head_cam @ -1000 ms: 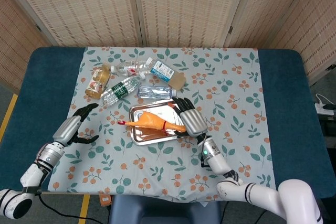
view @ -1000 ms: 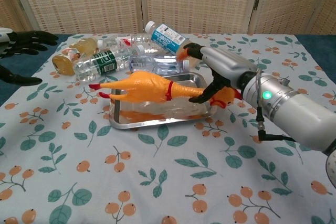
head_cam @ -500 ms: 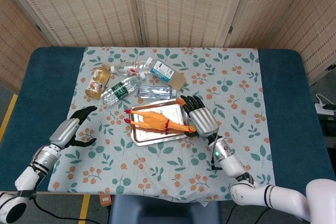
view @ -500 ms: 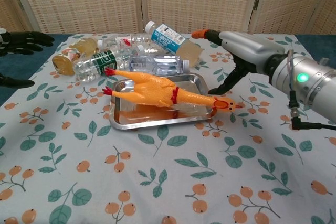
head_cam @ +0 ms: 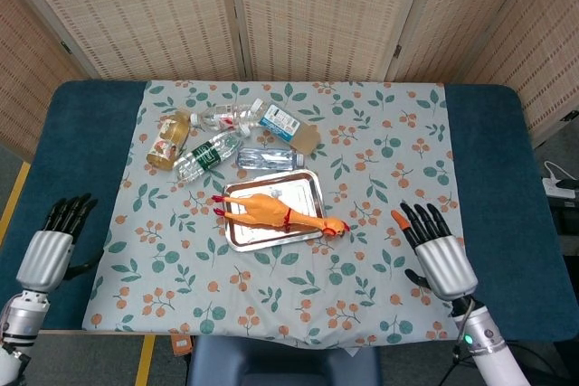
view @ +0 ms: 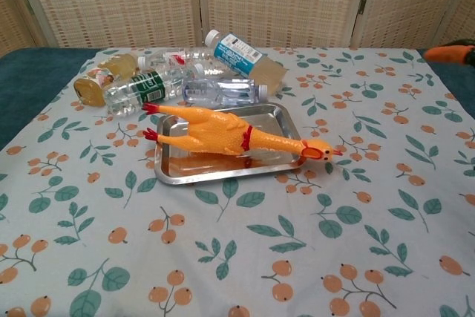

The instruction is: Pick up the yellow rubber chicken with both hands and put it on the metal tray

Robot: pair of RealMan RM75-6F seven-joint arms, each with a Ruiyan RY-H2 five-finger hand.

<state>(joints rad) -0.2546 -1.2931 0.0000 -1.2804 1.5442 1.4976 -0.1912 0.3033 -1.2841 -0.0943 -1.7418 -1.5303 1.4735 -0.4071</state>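
Left hand [head_cam: 50, 243] off to the table's edge, fingers extended, empty. Yellow rubber chicken [head_cam: 271, 210] lies across the shiny rectangular metal tray [head_cam: 302, 184], head overhanging the right rim; a nudge could tip it out. Right hand [head_cam: 437, 250] spread, empty, well apart.

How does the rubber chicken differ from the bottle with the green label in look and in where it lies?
The rubber chicken is opaque yellow-orange with red feet; the green-label bottle is clear plastic with a dark green band. The chicken lies on the metal tray, its head hanging over the right rim; the bottle lies on the cloth behind the tray, among other bottles. Both lie on their sides, and neither the left hand nor the right hand touches them.
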